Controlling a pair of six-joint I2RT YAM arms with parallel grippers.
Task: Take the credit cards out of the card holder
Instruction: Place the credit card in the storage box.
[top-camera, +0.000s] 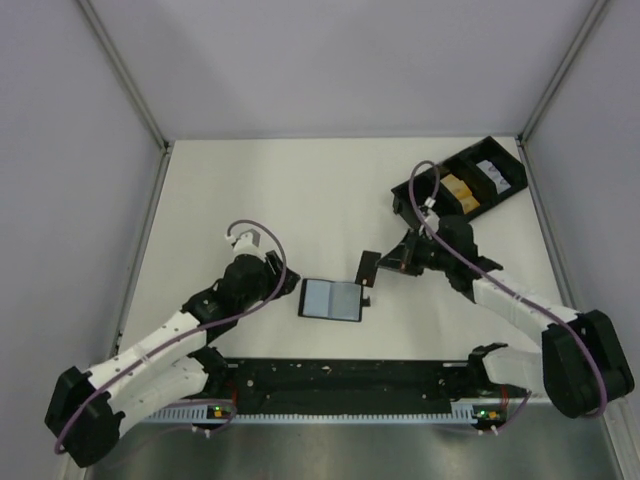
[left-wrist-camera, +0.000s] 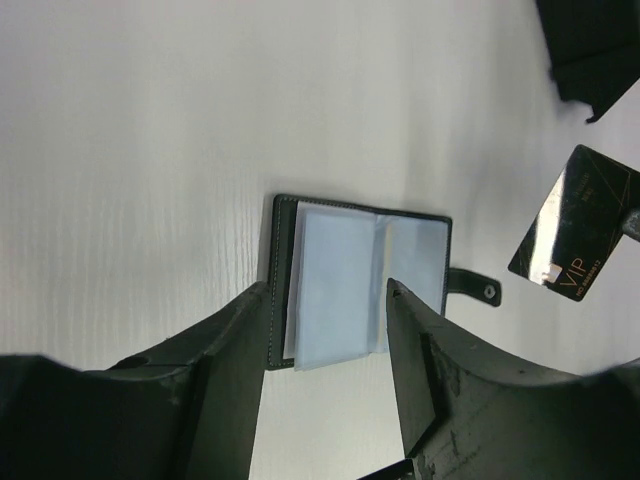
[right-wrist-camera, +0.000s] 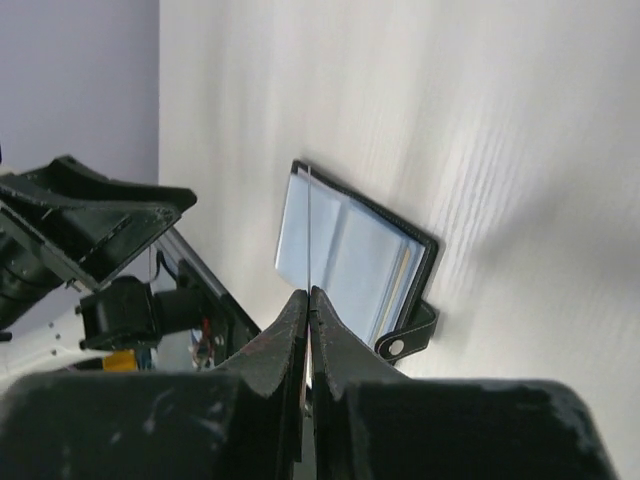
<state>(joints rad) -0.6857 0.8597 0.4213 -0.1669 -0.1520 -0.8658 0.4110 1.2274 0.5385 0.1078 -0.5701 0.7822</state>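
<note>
card holder (top-camera: 331, 299) is seen lying open and flat on the white table (top-camera: 250, 190), toward the front edge and between the two arms. its glossy blue-grey sleeves are turned upward, and a small black tab (left-wrist-camera: 475, 288) with a snap sticks out from one side. the left gripper (left-wrist-camera: 327, 286) is placed close by the holder's left edge, its jaws parted by a clear gap. nothing is gripped between the fingers (left-wrist-camera: 235, 350), and in the left wrist view the pale sleeves are framed in the space between them. whether those fingers touch the holder cannot be told. the right gripper (right-wrist-camera: 310, 298) is closed tight on one credit card (left-wrist-camera: 572, 224), a black one with gold "vip" lettering. the card is pinched at the middle of one long side and held clear of the table, just beside the tab side of the holder and wholly outside it. in the right wrist view the card is seen edge-on as a thin line rising from the shut jaws, with the open holder behind it. a long black tray (top-camera: 515, 165) is seen at the far right corner of the table, well apart from the holder. orange-yellow pieces and a white piece are seen in its compartments.
</note>
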